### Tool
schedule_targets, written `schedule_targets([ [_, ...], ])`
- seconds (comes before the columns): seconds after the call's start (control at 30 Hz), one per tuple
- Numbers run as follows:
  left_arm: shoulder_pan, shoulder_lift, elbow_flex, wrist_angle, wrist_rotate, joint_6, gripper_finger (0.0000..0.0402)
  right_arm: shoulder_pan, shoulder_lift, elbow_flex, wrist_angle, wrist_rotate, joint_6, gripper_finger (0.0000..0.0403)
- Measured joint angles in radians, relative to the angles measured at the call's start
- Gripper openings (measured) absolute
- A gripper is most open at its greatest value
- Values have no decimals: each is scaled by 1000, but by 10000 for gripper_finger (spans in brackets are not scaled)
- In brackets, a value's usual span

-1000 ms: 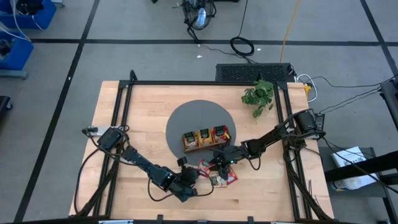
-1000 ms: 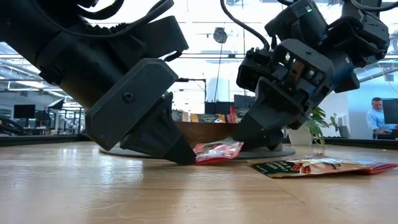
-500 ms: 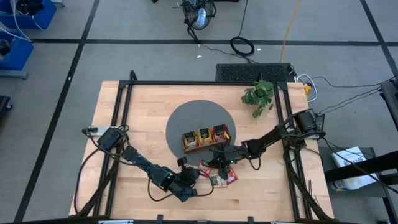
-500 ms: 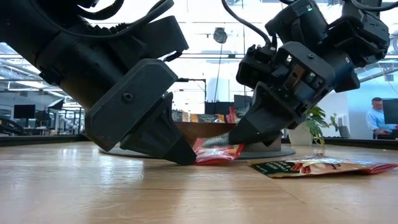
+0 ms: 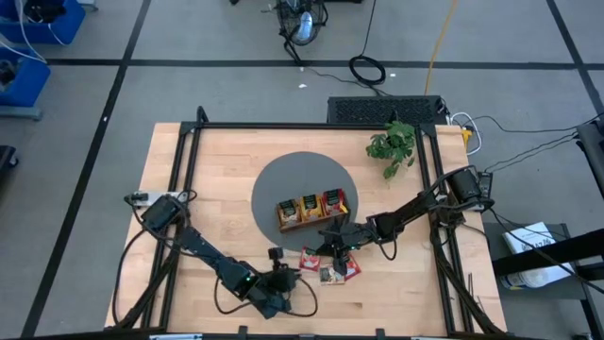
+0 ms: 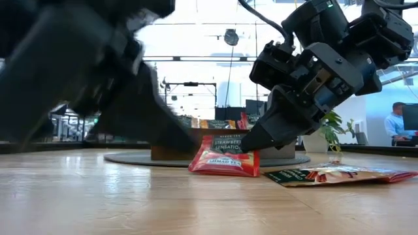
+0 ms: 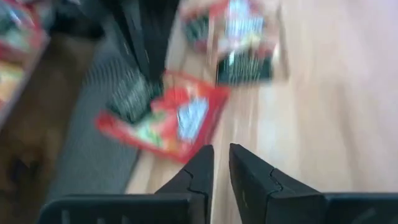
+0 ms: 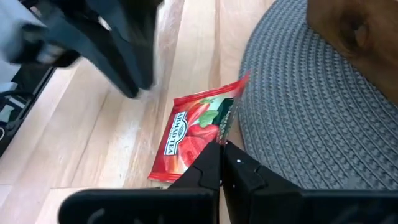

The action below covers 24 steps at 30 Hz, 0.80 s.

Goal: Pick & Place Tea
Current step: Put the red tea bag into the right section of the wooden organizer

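A red tea sachet (image 6: pixel 225 156) stands tilted at the near rim of the round grey mat (image 5: pixel 304 179), its lower edge on the wood. My right gripper (image 6: pixel 247 145) is shut on its upper edge; the right wrist view shows the same sachet (image 8: pixel 196 134). My left gripper (image 7: pixel 222 163) hovers on the near side of that sachet (image 7: pixel 168 118), its fingers a little apart with nothing between them. The high view places the left gripper (image 5: pixel 281 281) near the table's front edge. Other tea sachets (image 6: pixel 339 174) lie flat on the wood to the right. My right gripper pinches the red sachet's upper edge (image 8: pixel 219 138) between its two shut fingers, only at their tips. The fingers slant down from the table's right and far side. The sachet leans below them with its lower edge (image 6: pixel 222 173) on the table.
The brown wooden tray (image 5: pixel 311 210) with sachets in its compartments stands on the mat just behind the grippers. A small green plant (image 5: pixel 392 144) sits at the far right. Black frame rails (image 5: pixel 179 189) run along the table's sides. Bare wood lies on the left half.
My right gripper has shut on the red sachet's edge and tipped it up from lying flat until it stands on its lower edge. My left gripper has let go of the sachet's other end and drawn back toward the table's near edge.
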Motion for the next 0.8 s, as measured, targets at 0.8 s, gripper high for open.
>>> schedule_targets([
  [0.8,-54,-31,4,4,-47,43,88,-71,-636,2,-713,190,-603,0],
])
